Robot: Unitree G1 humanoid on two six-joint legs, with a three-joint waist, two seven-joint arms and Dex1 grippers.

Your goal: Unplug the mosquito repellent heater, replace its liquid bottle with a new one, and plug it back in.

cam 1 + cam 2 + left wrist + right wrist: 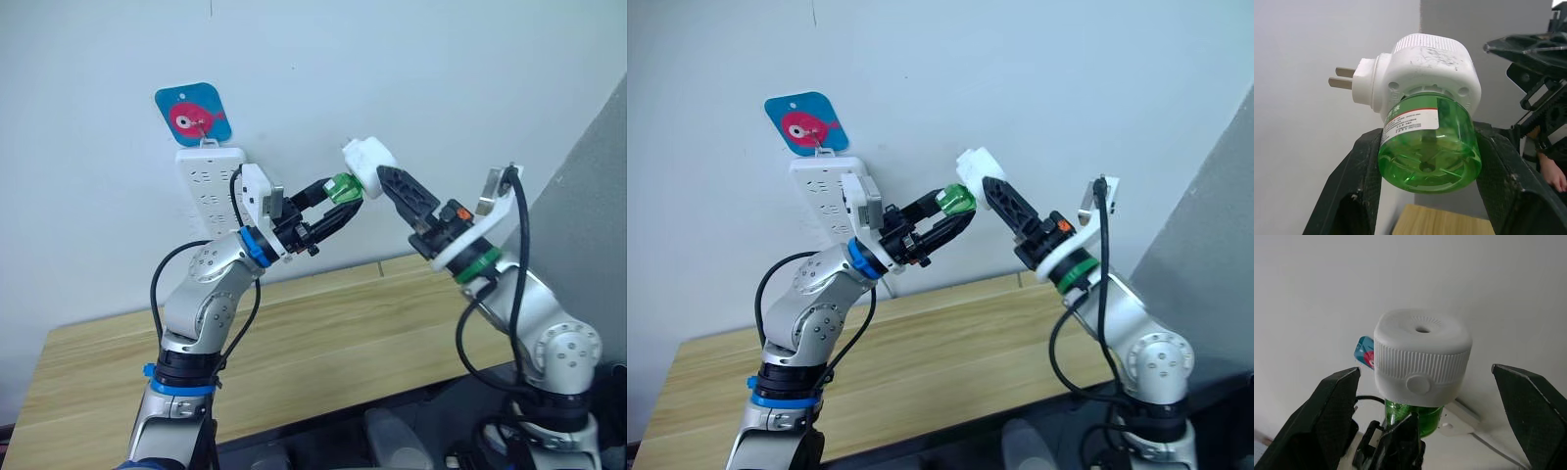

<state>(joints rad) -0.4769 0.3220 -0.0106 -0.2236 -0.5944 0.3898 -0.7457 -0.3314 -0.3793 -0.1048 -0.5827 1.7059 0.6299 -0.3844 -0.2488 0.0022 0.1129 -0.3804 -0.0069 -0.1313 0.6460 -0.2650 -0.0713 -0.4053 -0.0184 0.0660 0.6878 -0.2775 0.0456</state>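
Observation:
The white mosquito repellent heater (369, 159) hangs in mid-air in front of the wall, unplugged, its two prongs (1342, 77) bare. A green liquid bottle (1428, 147) is still seated in its underside. My left gripper (340, 202) is shut on this bottle, one black finger pressed to each side. My right gripper (1425, 369) comes from the right and straddles the heater's white body; it is open, with both fingers (1334, 416) standing clear of the body.
A tall white power strip (207, 186) hangs on the wall from a hook on a square blue card with a pink fish, just left of my left wrist. A wooden table (323, 343) lies below both arms. A grey panel (600, 196) rises at the right.

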